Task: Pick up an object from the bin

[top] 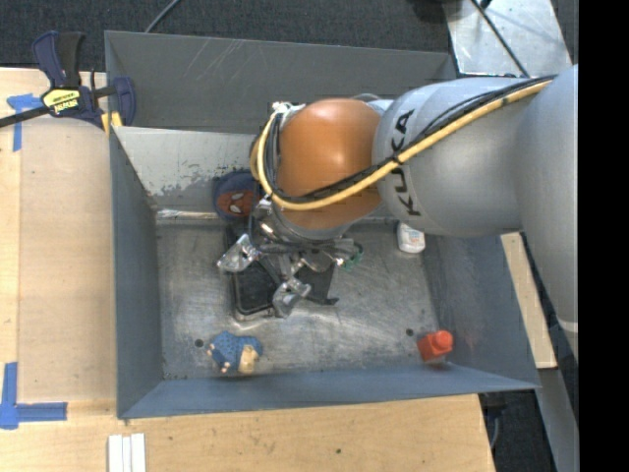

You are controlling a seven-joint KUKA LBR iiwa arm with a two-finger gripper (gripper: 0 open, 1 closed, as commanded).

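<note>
Jaws stood apart on the two-finger gripper (262, 277), low over a flat black rectangular object (252, 291) left of centre on the floor of the grey metal bin (133, 293). A round dark blue and red ball (236, 197) lay just behind, a small white bottle (411, 237) to the right, a blue and tan soft toy (234, 352) in front, an orange-red lump (435, 343) in the front right corner.

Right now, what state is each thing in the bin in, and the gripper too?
gripper: open, low over the black flat thing
black flat thing: lying flat on the bin floor, mid-bin
blue and yellow toy: lying by the front wall, left, alone
orange thing: in the front right corner, alone
white bottle: beside the arm, tilt unclear
blue and red ball: resting against the back wall
</note>
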